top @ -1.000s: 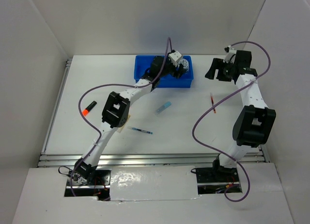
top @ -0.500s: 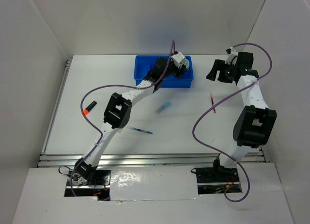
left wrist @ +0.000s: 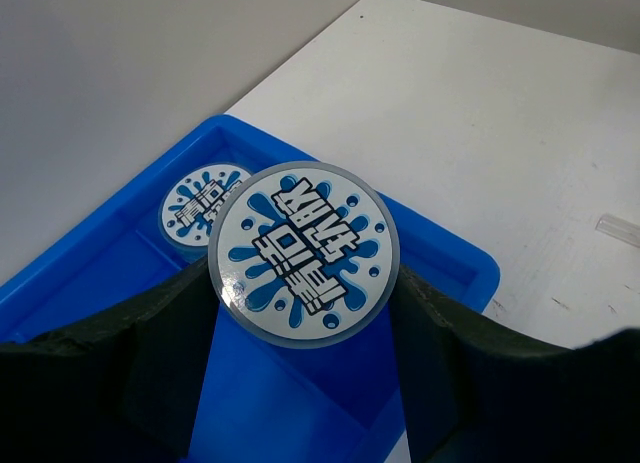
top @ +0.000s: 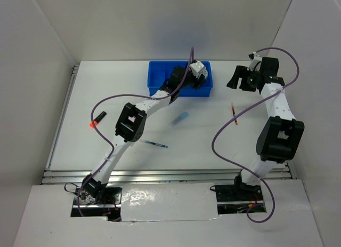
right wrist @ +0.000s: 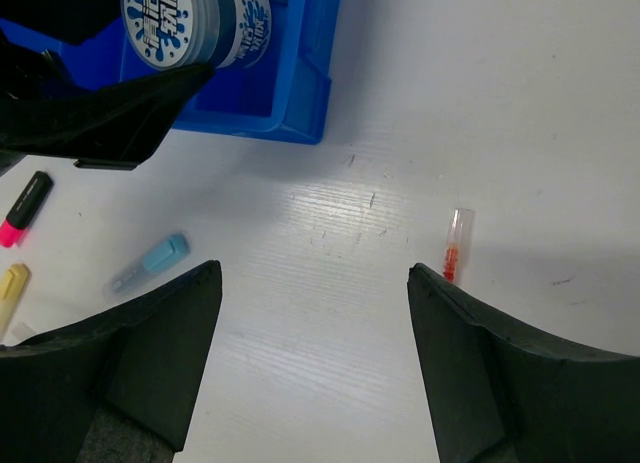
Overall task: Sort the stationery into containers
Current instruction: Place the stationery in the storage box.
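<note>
Blue tray (left wrist: pixel 440 258), left gripper (left wrist: pixel 305 303) clamped on a roll (left wrist: pixel 303 248) above it.
Inside lay a second roll (left wrist: pixel 195 208); right gripper (right wrist: pixel 315 313) spread wide, empty, near red pen (right wrist: pixel 453 248). Yellow marker (right wrist: pixel 10 293) showed only from right wrist.

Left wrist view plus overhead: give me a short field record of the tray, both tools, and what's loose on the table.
left tool: gripping patterned roll, held above blue tray
in tray: second patterned roll, lying flat in a compartment
right tool: open, empty, off to the tray's right
loose on table: orange highlighter, light blue highlighter, blue pen, red pen
likely next: lower the held roll into the tray
</note>
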`<state>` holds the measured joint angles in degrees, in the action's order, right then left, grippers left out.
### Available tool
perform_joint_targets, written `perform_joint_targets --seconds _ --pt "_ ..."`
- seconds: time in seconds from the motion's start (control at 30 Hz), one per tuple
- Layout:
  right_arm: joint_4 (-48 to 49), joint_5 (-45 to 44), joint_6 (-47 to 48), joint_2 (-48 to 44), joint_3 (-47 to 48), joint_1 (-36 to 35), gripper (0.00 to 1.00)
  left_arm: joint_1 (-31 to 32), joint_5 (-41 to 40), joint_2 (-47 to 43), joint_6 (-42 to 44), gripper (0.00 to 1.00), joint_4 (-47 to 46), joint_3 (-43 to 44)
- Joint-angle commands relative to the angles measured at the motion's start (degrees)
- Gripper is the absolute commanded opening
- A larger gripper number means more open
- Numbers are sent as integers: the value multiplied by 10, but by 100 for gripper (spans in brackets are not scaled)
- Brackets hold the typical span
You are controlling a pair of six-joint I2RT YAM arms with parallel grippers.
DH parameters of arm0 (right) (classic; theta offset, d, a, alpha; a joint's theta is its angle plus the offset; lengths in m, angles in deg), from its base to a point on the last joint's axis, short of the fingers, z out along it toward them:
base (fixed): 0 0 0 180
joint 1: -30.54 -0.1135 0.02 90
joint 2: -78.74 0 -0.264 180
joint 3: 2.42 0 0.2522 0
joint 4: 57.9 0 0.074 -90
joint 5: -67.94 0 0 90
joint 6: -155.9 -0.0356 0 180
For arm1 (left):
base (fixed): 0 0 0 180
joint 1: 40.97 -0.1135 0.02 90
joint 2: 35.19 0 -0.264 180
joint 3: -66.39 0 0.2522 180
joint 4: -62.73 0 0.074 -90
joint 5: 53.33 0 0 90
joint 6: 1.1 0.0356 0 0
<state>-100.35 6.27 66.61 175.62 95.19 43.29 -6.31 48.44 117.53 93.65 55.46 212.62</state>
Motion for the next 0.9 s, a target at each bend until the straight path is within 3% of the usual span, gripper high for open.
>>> perform_joint_targets --seconds 0.0,0.33,0.57,0.6,0.7,0.87 --pt "21 10 3 -15 10 3 81 2 -5 -13 13 23 -65 9" --pt "15 12 2 -10 19 4 81 8 -18 -13 7 49 -63 6" --pt "12 14 2 -9 21 4 81 9 -22 -13 -1 60 -62 6" --pt "12 13 2 -9 21 4 81 9 -24 -13 -1 71 -63 4" --pt "12 13 -1 -8 21 4 81 10 -24 -16 -5 86 -65 3" --pt "10 13 0 -11 20 4 80 9 -32 -20 -5 90 -74 -1"
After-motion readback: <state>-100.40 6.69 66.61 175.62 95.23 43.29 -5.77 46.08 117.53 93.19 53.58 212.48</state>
